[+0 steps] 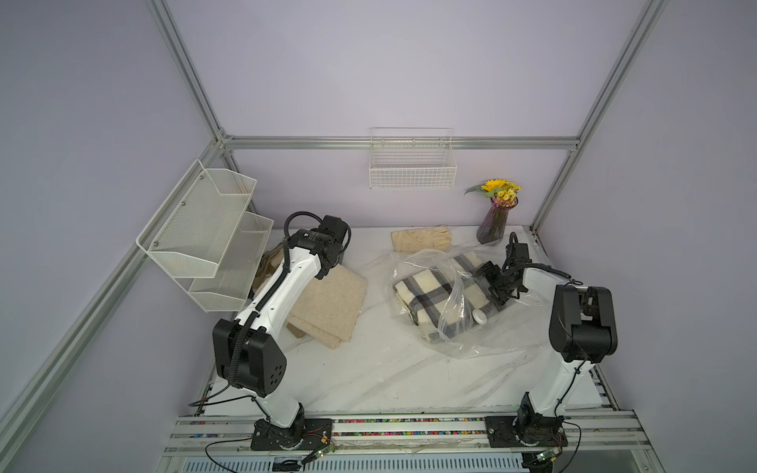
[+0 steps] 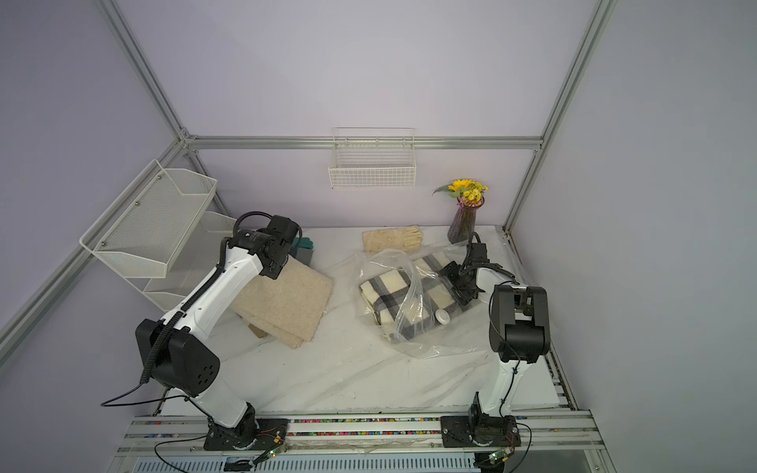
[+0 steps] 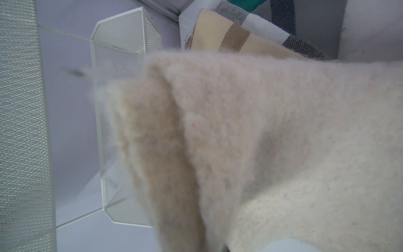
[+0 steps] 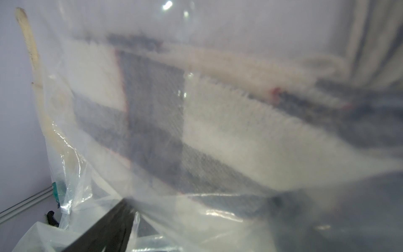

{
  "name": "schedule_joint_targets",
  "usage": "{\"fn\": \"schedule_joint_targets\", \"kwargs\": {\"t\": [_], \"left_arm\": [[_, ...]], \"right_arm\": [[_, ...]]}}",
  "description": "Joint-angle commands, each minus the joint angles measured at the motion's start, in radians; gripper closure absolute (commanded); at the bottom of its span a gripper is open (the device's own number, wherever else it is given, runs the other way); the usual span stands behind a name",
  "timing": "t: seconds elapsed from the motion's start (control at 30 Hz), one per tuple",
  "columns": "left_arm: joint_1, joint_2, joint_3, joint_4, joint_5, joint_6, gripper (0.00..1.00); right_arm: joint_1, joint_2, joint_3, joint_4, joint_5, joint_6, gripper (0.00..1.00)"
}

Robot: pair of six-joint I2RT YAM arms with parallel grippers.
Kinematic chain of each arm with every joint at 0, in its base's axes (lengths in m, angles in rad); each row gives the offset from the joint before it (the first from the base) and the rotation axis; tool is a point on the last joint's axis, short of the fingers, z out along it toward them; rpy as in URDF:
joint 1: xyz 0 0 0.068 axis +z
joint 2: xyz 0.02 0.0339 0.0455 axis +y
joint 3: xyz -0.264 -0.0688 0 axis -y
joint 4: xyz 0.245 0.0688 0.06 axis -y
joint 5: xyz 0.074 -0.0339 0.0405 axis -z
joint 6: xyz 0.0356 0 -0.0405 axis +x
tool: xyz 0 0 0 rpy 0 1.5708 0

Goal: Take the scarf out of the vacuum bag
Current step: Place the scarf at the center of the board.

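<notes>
The scarf [image 1: 426, 293] [image 2: 389, 293], cream with grey plaid, lies folded inside the vacuum bag [image 1: 458, 340] [image 2: 422, 344], a crinkly clear bag with a white valve cap [image 1: 479, 316]. My right gripper [image 1: 497, 293] [image 2: 463, 290] stands open against the bag's right side, over the scarf. In the right wrist view plastic film [image 4: 196, 218] lies between the camera and the scarf [image 4: 152, 109], and one dark finger [image 4: 104, 229] shows. My left gripper [image 1: 325, 266] [image 2: 273, 268] is shut at the far corner of a folded beige cloth [image 1: 327, 307]. That cloth [image 3: 261, 141] hides its jaws, but it is held up off the table.
A white mesh rack [image 1: 205, 237] hangs on the left wall beside the left arm. On the back wall hangs a wire basket [image 1: 411, 168]. Cream gloves [image 1: 422, 239] and a purple vase of flowers [image 1: 493, 221] stand behind the bag. Striped cloths [image 3: 239, 37] lie beyond the beige cloth.
</notes>
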State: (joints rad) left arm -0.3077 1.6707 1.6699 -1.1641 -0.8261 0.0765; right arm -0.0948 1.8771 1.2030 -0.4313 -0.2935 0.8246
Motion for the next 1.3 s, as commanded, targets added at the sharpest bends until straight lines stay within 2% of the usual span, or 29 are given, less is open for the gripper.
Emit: {"fn": "schedule_joint_targets", "kwargs": {"t": [0.0,0.4,0.63,1.03,1.27], "left_arm": [[0.009,-0.014,0.031,0.114,-0.141,0.078,1.0],[0.02,0.025,0.029,0.308,-0.208,0.236,1.0],[0.094,0.093,-0.031,0.499,-0.279,0.351,1.0],[0.149,0.178,-0.118,0.837,-0.279,0.551,1.0],[0.197,0.266,-0.102,0.927,-0.251,0.578,1.0]], "right_arm": [[-0.025,0.102,-0.067,-0.07,0.101,-0.022,0.03],[-0.026,0.106,-0.077,-0.062,0.096,-0.027,0.03],[-0.026,0.109,-0.074,-0.057,0.088,-0.027,0.03],[-0.026,0.118,-0.077,-0.048,0.077,-0.027,0.03],[-0.026,0.11,-0.08,-0.049,0.076,-0.027,0.03]]}}
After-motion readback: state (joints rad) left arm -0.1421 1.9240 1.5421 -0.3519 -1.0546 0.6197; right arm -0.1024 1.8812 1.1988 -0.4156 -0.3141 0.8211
